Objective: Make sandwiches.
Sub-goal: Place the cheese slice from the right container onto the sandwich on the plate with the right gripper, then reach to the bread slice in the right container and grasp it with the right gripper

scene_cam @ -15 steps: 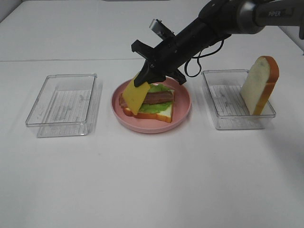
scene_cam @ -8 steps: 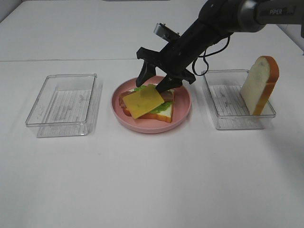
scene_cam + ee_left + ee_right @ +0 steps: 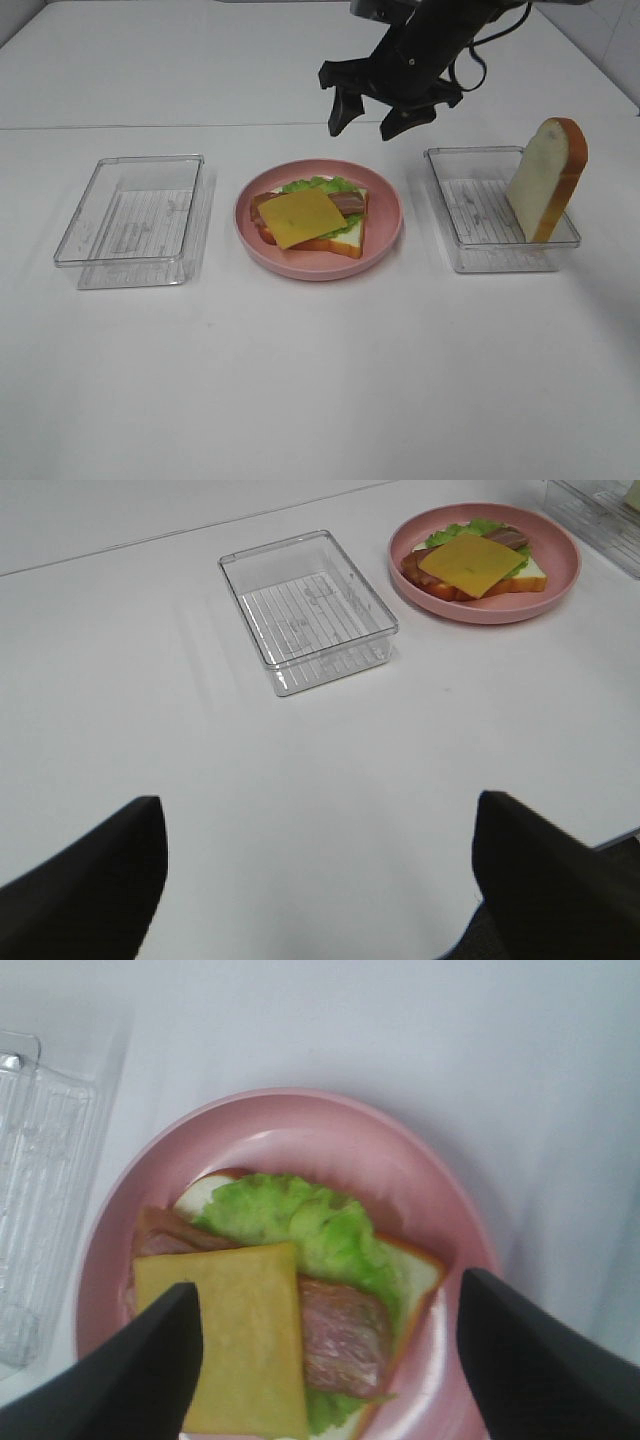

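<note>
On the pink plate (image 3: 385, 228) lies an open sandwich (image 3: 310, 220): a bread slice, green lettuce (image 3: 300, 1225), bacon (image 3: 345, 1330) and a yellow cheese slice (image 3: 298, 216) on top. The same stack shows in the left wrist view (image 3: 472, 562). My right gripper (image 3: 375, 117) hangs open above and behind the plate, holding nothing. A second bread slice (image 3: 546, 180) stands upright in the right clear tray (image 3: 480, 255). My left gripper (image 3: 318, 865) is open over bare table, far from the plate; the high camera does not catch it.
An empty clear tray (image 3: 132, 218) sits left of the plate, also seen in the left wrist view (image 3: 306, 610). The white table (image 3: 320, 380) stretches bare toward the front edge.
My right gripper let go of the cheese slice, which now lies flat on the sandwich, and rose up and back from the plate. The left gripper stayed as it was.
</note>
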`<state>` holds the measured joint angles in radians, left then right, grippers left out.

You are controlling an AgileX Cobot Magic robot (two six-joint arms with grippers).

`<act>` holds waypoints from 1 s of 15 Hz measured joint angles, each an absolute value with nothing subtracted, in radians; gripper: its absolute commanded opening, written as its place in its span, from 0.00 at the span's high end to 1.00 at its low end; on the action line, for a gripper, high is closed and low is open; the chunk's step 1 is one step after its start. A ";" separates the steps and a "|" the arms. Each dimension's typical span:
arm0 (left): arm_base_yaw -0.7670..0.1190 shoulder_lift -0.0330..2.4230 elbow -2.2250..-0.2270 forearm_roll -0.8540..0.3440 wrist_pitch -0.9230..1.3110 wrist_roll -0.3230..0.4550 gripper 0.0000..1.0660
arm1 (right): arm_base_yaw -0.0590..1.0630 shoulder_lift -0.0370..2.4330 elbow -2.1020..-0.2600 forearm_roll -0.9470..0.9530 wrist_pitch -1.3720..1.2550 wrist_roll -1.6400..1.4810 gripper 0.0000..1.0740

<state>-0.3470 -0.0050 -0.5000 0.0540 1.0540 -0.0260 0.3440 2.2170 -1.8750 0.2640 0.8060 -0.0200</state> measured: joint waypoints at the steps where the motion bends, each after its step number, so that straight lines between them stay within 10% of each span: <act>1: -0.347 -0.005 -0.500 0.054 1.054 -0.026 0.26 | 0.344 2.204 -1.875 0.236 0.809 -0.007 0.36; 15: -0.347 -0.005 -0.500 0.054 1.054 -0.026 0.26 | -0.047 2.040 -1.875 0.051 1.141 0.081 0.36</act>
